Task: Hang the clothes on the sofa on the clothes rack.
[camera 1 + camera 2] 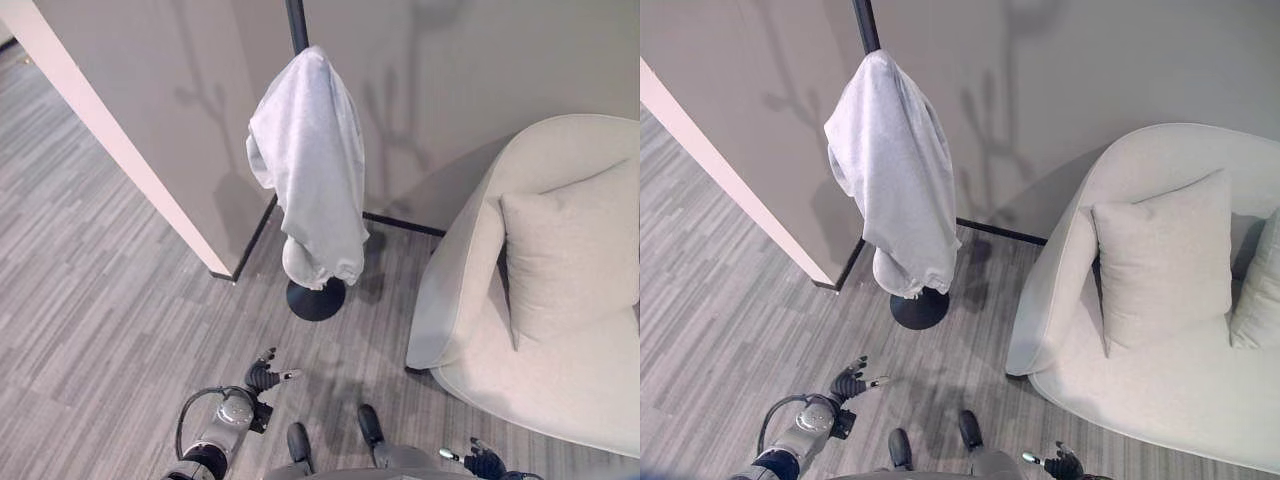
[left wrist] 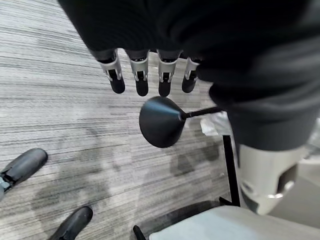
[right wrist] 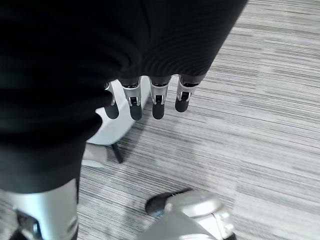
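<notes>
1. Nearest, at seven o'clock, left hand [image 1: 268, 375] hangs low over the floor [image 1: 90, 300], fingers [image 2: 141, 80] straight, holding nothing.
2. At twelve o'clock, grey garment [image 1: 310, 160] hangs draped on the clothes rack [image 1: 297, 25], above its round base [image 1: 316, 298].
3. At three o'clock, sofa [image 1: 460, 270] carries a cushion [image 1: 570, 250].
4. At five o'clock, right hand [image 1: 486, 463] has its fingers [image 3: 158, 102] straight, empty.
</notes>
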